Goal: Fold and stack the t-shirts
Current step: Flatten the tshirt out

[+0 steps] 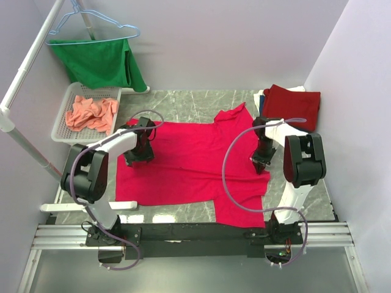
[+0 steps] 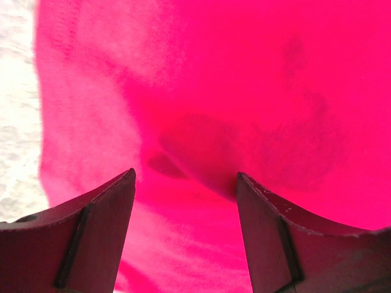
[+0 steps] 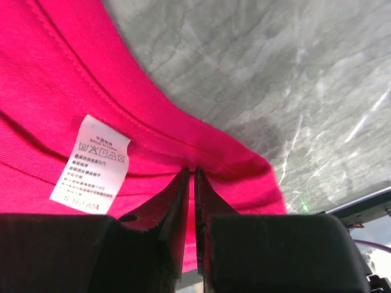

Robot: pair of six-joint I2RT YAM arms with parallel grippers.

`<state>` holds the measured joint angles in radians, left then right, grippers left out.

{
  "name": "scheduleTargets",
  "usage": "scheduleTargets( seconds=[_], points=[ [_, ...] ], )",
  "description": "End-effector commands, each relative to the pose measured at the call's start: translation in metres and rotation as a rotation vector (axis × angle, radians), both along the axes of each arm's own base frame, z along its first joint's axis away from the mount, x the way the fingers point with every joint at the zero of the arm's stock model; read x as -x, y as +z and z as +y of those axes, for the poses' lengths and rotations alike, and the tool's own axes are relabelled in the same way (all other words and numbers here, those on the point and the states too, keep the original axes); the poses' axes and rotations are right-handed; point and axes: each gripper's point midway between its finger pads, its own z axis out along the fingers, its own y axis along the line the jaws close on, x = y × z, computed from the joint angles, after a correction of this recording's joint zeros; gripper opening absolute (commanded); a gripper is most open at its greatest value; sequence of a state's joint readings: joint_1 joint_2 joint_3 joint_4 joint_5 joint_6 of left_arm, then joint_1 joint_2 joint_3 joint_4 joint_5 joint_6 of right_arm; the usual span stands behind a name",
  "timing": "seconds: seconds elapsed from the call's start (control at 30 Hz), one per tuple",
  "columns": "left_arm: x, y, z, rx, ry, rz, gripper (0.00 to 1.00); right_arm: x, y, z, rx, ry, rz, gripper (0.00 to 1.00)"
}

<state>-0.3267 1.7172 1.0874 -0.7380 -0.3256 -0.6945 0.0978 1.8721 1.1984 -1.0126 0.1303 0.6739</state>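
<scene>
Basket: at the far left I see a white basket (image 1: 60,131) holding a crumpled salmon-orange t-shirt (image 1: 91,113). A green cloth (image 1: 101,61) hangs from a hanger above it.
Left gripper: the left gripper (image 2: 185,178) is over the left part of the pinkish-red t-shirt (image 1: 195,165). Its fingers are spread wide with nothing between them. I cannot tell whether the tips touch the cloth.
Pinkish-red t-shirt: it lies spread out flat on the marble table (image 1: 183,104), between the two arms.
Right gripper: the right gripper (image 3: 191,172) is at the shirt's right edge. Its fingers are pressed almost together, with no cloth between them. A white care label (image 3: 91,165) sits just beside them.
Dark red t-shirt: the dark red t-shirt (image 1: 293,105) lies folded at the far right corner, apart from the spread shirt. A white cloth (image 1: 298,89) edge shows behind it.
</scene>
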Motion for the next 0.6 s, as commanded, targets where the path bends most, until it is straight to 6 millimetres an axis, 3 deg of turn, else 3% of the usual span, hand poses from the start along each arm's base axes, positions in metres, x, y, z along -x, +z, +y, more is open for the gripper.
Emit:
scheduleTargets(
  seconds=[0.0, 0.13, 0.23, 0.27, 0.33, 0.37, 0.53, 0.57],
  points=[
    [-0.031, 0.059, -0.002, 0.004, -0.022, -0.168, 0.73, -0.037, 0.05, -0.007, 0.037, -0.02, -0.214, 0.19],
    [-0.051, 0.09, -0.009, 0.03, -0.038, -0.265, 0.74, -0.085, 0.104, 0.001, -0.001, -0.002, -0.406, 0.25],
    [-0.066, 0.103, -0.017, 0.06, -0.056, -0.309, 0.74, -0.121, 0.12, 0.01, -0.036, 0.021, -0.488, 0.29],
    [-0.069, 0.104, -0.021, 0.078, -0.067, -0.314, 0.74, -0.13, 0.11, 0.012, -0.042, 0.025, -0.469, 0.29],
    [-0.077, 0.104, -0.027, 0.092, -0.078, -0.32, 0.74, -0.154, 0.113, 0.02, -0.07, 0.04, -0.497, 0.29],
    [-0.079, 0.101, -0.031, 0.111, -0.091, -0.315, 0.73, -0.165, 0.099, 0.024, -0.084, 0.052, -0.484, 0.29],
    [-0.094, 0.101, -0.051, 0.193, -0.136, -0.348, 0.73, -0.214, 0.088, 0.045, -0.123, 0.143, -0.568, 0.29],
    [-0.095, 0.101, -0.053, 0.202, -0.139, -0.346, 0.73, -0.224, 0.075, 0.05, -0.137, 0.165, -0.568, 0.29]
  ],
)
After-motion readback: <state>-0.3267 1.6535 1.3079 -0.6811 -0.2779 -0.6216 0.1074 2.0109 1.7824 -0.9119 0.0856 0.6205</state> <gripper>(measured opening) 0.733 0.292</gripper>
